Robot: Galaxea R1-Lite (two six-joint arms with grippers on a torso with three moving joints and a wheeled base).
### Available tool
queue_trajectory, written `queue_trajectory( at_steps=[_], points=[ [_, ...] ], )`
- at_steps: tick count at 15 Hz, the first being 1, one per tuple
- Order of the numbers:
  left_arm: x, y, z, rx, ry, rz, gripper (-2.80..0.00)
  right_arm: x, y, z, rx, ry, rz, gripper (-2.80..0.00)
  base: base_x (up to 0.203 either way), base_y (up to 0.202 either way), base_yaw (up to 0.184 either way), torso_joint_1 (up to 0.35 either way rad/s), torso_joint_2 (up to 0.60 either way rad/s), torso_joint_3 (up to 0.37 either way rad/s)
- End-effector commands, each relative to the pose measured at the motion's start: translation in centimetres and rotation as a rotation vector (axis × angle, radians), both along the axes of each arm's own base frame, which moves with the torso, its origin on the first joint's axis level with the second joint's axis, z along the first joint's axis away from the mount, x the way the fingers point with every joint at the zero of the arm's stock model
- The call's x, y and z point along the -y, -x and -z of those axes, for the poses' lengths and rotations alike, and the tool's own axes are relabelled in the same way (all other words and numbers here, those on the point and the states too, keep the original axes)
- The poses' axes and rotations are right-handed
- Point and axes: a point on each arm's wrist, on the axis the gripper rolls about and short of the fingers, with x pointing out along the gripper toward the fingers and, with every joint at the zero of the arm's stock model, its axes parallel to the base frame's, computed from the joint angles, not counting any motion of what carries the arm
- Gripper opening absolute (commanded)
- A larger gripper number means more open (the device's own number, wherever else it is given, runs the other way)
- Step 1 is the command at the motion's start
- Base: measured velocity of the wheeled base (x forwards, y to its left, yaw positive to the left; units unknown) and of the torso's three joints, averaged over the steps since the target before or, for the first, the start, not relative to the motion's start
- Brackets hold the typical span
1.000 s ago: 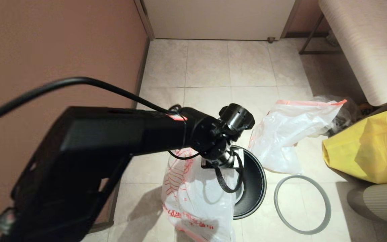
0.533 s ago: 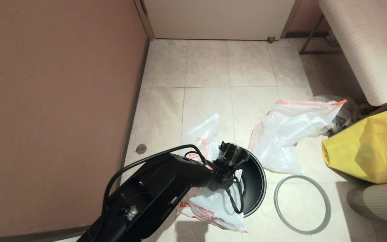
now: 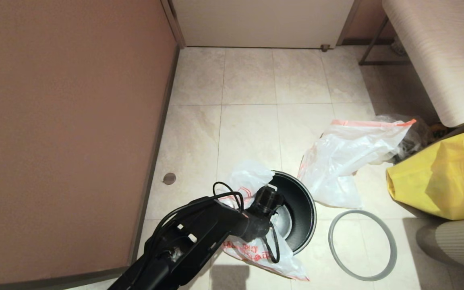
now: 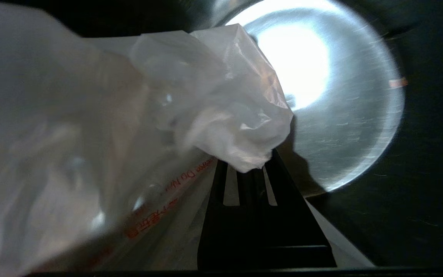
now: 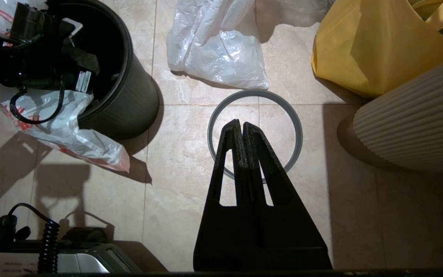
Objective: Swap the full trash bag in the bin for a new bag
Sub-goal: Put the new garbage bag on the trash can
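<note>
Left gripper [image 4: 249, 169], jaws clenched on the new bag [image 4: 221, 115], lowers it inside the bin [image 3: 300, 217]; next, spread its hem over the bin's rim.

Thin crinkly plastic new bag [image 3: 252, 183] — bin [image 3: 302, 213] glossy black inside

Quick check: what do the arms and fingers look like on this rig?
Left arm: matte black housing with cut-outs, loose black cables looped round the wrist, a small white label near the left gripper. Both grippers have black, tapered, wedge-shaped fingers with slotted bases; right gripper tips look scuffed.
</note>
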Motion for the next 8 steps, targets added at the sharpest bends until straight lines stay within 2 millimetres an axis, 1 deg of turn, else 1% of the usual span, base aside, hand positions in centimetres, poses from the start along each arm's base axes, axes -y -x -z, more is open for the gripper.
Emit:
queue_trajectory(
  at_steps=[1, 3, 4, 5, 8],
  points=[
    [0.8, 0.5, -1.8, 0.024, 0.022, 0.009, -2.80, 0.0, 0.0, 0.0, -0.001, 0.000, -0.001, -2.80, 0.000, 0.000, 0.000, 0.000, 0.00, 0.000],
    [2.5, 2.2, -4.3, 0.038, 0.037, 0.030, -2.80, 0.0, 0.0, 0.0, -0.001, 0.000, -0.001, -2.80, 0.000, 0.000, 0.000, 0.000, 0.00, 0.000],
    [3.5, 3.3, -5.1, 0.032, 0.043, 0.050, -2.80, 0.0, 0.0, 0.0, -0.001, 0.000, -0.001, -2.80, 0.000, 0.000, 0.000, 0.000, 0.00, 0.000],
    [3.9, 3.8, -5.0, 0.025, 0.037, 0.058, -2.80, 0.0, 0.0, 0.0, -0.001, 0.000, -0.001, -2.80, 0.000, 0.000, 0.000, 0.000, 0.00, 0.000],
    [3.9, 3.8, -4.0, 0.016, 0.029, 0.060, -2.80, 0.0, 0.0, 0.0, -0.001, 0.000, -0.001, -2.80, 0.000, 0.000, 0.000, 0.000, 0.00, 0.000]
  ],
)
